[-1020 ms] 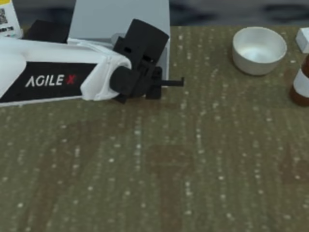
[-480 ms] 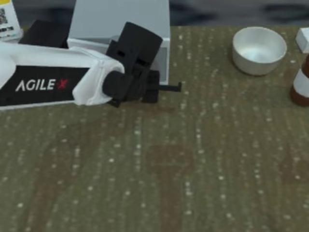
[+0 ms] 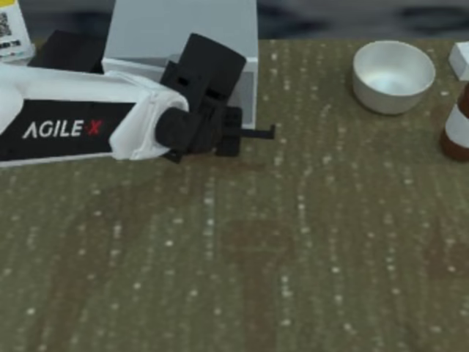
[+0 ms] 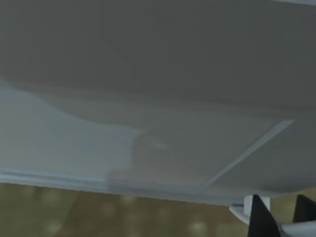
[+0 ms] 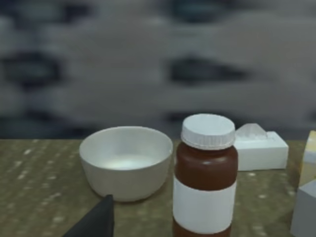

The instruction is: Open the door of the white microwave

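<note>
The microwave [image 3: 183, 37] stands at the far edge of the worktop [image 3: 293, 242], left of centre in the top view, its flat top filling most of what shows of it. Its front faces the near side; only a thin strip of the door [image 3: 146, 70] shows from above, under the arm. In the left wrist view the door [image 4: 148, 98] fills almost the whole picture as a grey translucent pane with a pale frame along its lower edge, very close to the camera.

The left arm reaches in from the left of the top view, and the left end effector [image 3: 245, 132] sits just in front of the microwave's front right corner, low and close against the face. One thin black finger [image 3: 264, 133] sticks out to the right past that corner. In the left wrist view two dark fingertips [image 4: 259, 217] show at the corner of the picture, with a pale edge of the door frame between them. The tips stand apart there, but I cannot tell whether they are pinching that edge or merely straddling it.

A white bowl [image 3: 393, 75] sits well to the right of the microwave. A brown bottle [image 5: 206, 177] with a white cap and label stands just beside the bowl [image 5: 126, 160] in the right wrist view, with a small white box [image 5: 259, 148] behind it. A black box [image 3: 69, 50] lies left of the microwave.

The right arm is outside the top view; only a dark tip of the right end effector [image 5: 96, 219] shows, and I cannot tell its state.
</note>
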Available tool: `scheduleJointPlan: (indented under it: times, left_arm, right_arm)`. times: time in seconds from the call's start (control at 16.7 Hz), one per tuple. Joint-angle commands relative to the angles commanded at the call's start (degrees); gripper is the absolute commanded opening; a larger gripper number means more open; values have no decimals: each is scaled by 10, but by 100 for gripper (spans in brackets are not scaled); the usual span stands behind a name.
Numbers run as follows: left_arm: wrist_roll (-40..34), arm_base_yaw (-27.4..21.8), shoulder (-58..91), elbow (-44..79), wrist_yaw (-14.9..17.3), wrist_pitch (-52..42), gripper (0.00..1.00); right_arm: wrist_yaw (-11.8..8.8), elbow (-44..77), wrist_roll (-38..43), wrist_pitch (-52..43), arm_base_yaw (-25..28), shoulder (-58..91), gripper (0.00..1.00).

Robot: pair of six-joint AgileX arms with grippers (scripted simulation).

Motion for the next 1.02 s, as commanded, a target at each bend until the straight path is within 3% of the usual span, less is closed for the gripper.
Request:
scheduleJointPlan:
  times: [1.02]
  left_arm:
    - [3,-2,-1,-5,7,1,0]
  right_arm:
    - [0,0,0,0,0,0,100]
